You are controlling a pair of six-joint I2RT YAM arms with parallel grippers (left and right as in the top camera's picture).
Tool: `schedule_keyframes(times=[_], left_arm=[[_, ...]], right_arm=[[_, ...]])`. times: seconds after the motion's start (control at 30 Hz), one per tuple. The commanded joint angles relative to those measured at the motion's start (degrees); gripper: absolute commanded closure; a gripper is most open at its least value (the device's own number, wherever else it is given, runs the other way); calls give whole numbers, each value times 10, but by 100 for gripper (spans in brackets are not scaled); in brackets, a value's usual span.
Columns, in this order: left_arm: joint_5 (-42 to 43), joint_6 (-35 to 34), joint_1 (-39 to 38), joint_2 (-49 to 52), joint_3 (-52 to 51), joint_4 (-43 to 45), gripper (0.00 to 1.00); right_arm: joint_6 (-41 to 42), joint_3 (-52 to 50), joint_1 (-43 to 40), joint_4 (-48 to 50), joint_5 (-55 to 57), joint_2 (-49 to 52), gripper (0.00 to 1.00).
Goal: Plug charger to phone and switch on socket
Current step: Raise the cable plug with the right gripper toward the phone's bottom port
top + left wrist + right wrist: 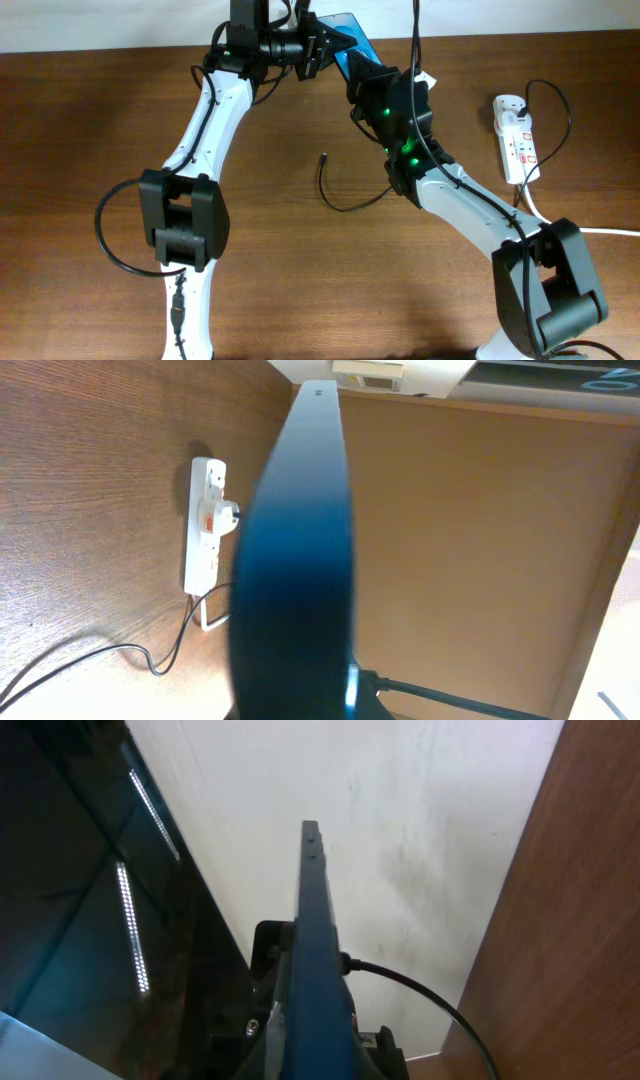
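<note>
The phone, blue-screened, is held up off the table at the back, between both grippers. My left gripper is shut on its left end. My right gripper is shut on its lower right part. The left wrist view shows the phone edge-on in the left gripper's jaws. The right wrist view shows it edge-on in the right gripper's jaws. The charger lies loose on the table, its tip near the middle, apart from the phone. The socket lies at the right and also shows in the left wrist view.
A white adapter with a black lead sits plugged into the socket's far end. The socket's thick white cord runs off the right edge. The charger cable curls across the wood. A pale wall stands behind the table's back edge.
</note>
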Motion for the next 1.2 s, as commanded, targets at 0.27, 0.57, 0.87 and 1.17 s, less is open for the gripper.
schedule_keyframes(times=[0.27,0.57,0.87,1.17], left_arm=[[59,112,88,-5,10,-24,100],[279,316,193,-5,10,-153,100],[288,318,213,-5,10,-156,100],[286,291,259,-5,10,-176,100]], right_arm=[[-230,-2,-85,-93,-185,1,2],[-725,180,-126,-655,-198,14,2],[-685,219,1,-673,-132,82,36],[-630,196,41,-606,-157,191,70]])
